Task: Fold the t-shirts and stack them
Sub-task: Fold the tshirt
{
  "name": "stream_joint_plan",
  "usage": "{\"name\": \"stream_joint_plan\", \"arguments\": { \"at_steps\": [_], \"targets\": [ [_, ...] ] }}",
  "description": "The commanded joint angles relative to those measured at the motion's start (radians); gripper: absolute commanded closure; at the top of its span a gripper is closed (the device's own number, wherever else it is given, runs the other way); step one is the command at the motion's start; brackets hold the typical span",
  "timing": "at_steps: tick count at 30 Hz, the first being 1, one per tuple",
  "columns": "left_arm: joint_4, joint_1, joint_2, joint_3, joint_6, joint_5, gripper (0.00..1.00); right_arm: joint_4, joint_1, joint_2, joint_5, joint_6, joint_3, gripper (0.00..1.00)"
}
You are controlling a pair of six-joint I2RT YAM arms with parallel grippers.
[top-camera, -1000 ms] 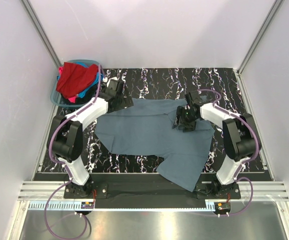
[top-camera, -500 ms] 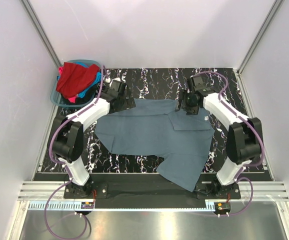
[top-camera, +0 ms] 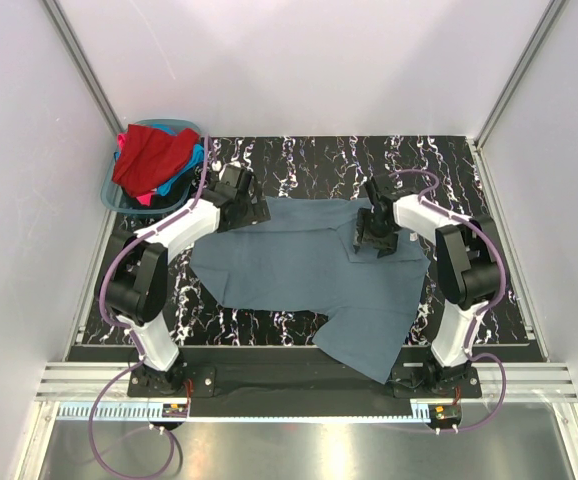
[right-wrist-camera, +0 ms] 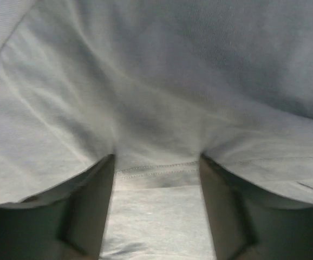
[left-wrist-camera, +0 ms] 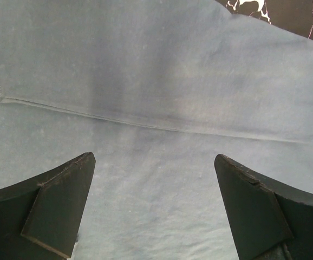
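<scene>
The slate grey-blue t-shirt [right-wrist-camera: 162, 81] fills the view. The right pincer [right-wrist-camera: 156, 162] has its fingers [right-wrist-camera: 89, 208] apart, cloth creasing around their tips, with a stitched hem [right-wrist-camera: 156, 169] between them at 6 o'clock.

1. I read no print, label or number on the slate grey-blue t-shirt [top-camera: 299, 265]. Both wrist views show plain cloth and stitched seams.
2. The small boards [top-camera: 176, 407] at six o'clock, by my bases, are too small to read.

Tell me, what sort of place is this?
Probably a robotics test cell: plain white walls enclose a black marbled tabletop, with two white robot arms bolted at its edge over a slate grey-blue t-shirt.
</scene>
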Motion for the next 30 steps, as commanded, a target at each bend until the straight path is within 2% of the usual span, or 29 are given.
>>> {"name": "stream_joint_plan", "arguments": {
  "at_steps": [1,2,3,4,9,14,19,30],
  "targets": [
    [0.031,-0.004,-0.047,-0.002,0.017,-0.013,0.01,0.013,0.01,-0.082,-0.009,0.003,-0.012,0.27],
    [0.029,-0.004,-0.047,0.002,0.023,-0.031,0.01,0.005,0.01,-0.096,-0.004,0.0,0.01,0.22],
    [0.029,-0.004,-0.047,0.02,0.029,-0.04,0.01,-0.005,0.008,-0.106,0.009,-0.004,0.03,0.09],
    [0.024,0.005,-0.034,0.039,0.035,-0.045,0.01,-0.033,0.005,-0.115,0.02,-0.017,0.056,0.01],
    [-0.058,0.065,0.092,0.296,0.064,0.0,0.01,-0.096,-0.035,-0.038,0.121,-0.058,0.361,0.0],
    [-0.083,0.117,0.186,0.396,0.066,0.006,0.01,-0.101,-0.117,0.13,0.121,-0.037,0.571,0.0],
    [-0.091,0.163,0.25,0.418,0.067,0.017,0.01,-0.105,-0.16,0.252,0.12,-0.034,0.61,0.0],
    [-0.112,0.194,0.365,0.433,0.037,0.033,0.01,-0.091,-0.185,0.393,0.129,-0.02,0.614,0.0]
  ]
}}
